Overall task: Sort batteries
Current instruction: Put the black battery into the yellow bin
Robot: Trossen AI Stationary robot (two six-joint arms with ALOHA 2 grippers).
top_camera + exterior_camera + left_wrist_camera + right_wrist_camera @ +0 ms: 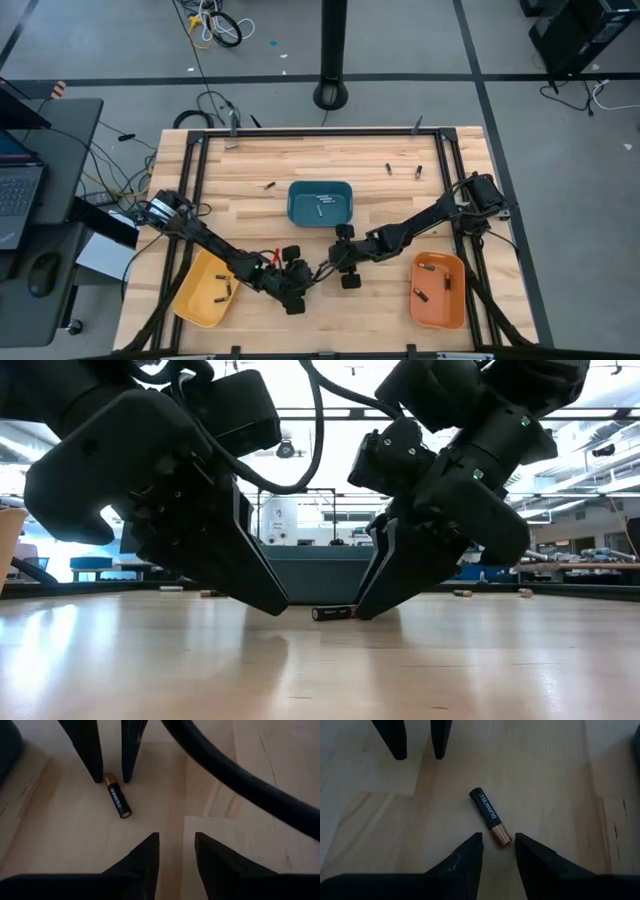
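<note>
One battery [490,815], black with a copper end, lies flat on the wood table between my two grippers, also seen in the left wrist view [117,795] and the low view [333,612]. My right gripper [498,842] is open and tilted down. Its fingertips stand on either side of the battery's copper end [502,837], and I cannot tell whether they touch it. My left gripper [176,845] is open, facing it from the other side, short of the battery's black end. In the high view both grippers [308,280] [330,266] meet near the table's middle front.
A teal tray [300,205] holding several batteries stands behind the grippers. A yellow tray [190,300] sits at the front left and an orange tray [455,305] at the front right, both with batteries. Loose batteries [268,185] [388,168] [418,172] lie farther back.
</note>
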